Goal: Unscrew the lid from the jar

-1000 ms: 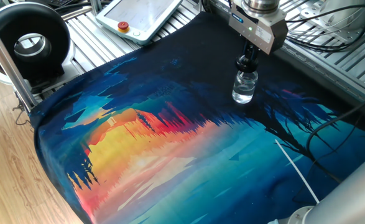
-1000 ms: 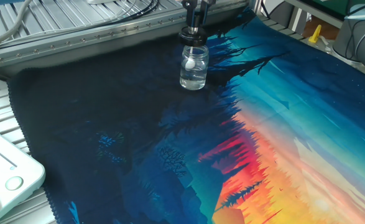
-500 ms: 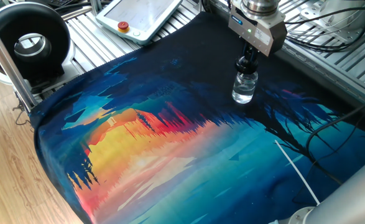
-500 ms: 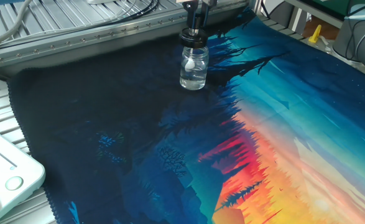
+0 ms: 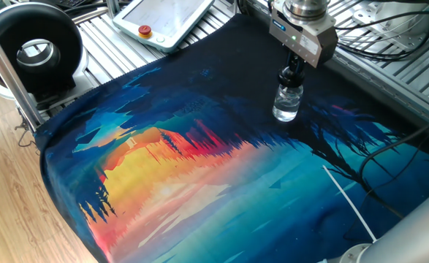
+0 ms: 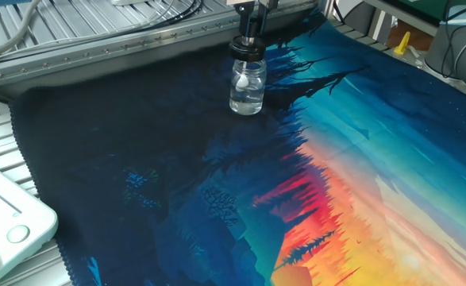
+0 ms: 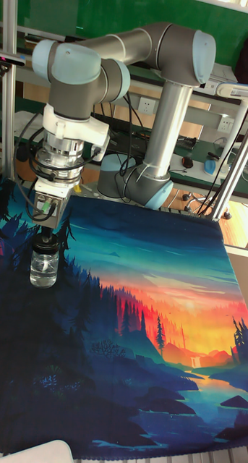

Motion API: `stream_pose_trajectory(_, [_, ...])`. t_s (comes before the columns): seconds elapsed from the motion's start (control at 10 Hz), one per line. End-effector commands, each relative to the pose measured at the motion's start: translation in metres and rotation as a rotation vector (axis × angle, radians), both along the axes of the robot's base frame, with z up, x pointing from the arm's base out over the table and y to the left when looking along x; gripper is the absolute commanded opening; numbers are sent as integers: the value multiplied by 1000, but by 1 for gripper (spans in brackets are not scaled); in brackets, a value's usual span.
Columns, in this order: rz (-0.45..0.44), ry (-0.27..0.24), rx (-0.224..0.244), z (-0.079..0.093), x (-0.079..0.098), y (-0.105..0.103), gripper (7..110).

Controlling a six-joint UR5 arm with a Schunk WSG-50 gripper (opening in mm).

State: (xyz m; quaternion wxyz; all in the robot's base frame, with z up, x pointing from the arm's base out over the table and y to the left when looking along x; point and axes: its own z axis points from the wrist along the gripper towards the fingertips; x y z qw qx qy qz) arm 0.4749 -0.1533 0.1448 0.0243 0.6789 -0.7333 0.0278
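Jaws of the grey two-finger gripper [image 5: 294, 67] point straight down and sit clamped together on the small black cap with a narrow rounded tip, the lid [image 5: 293, 76], pinching its slim upper part from both sides; the same grip shows in the other fixed view, where the gripper [image 6: 250, 35] comes in from the top edge onto the lid [image 6: 248, 48], and in the tall fixed view, where the gripper [image 7: 48, 236] meets the lid [image 7: 46, 244] just below its metal body; directly under the jaws stands the small clear glass jar [image 5: 287, 102] with a rounded body and short neck, upright on the colourful landscape-print mat [image 5: 199, 168], in the mat's dark part; a pale whitish blob shows through the glass of the jar [image 6: 247, 89] in the other fixed view, though what it is I cannot tell; the jar [image 7: 44, 269] is tiny against the mat [image 7: 138, 325], whose orange and red sunset band lies well apart from the jaws; above them rises the silver and pale-blue robot arm [image 7: 124, 65]; beyond the mat's edge, well away from the jaws, a white tablet-like pendant with a red button [image 5: 163, 20] lies on the ribbed metal bench [image 5: 97, 44], beside a black ring-shaped housing [image 5: 31, 47].
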Motion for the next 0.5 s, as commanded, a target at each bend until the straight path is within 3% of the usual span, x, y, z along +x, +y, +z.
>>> stream_pose_trajectory(0.0, [-8, -4, 5, 1, 0, 1, 7])
stream_pose_trajectory(0.4, [-5, -2, -1, -3, 1, 0, 7])
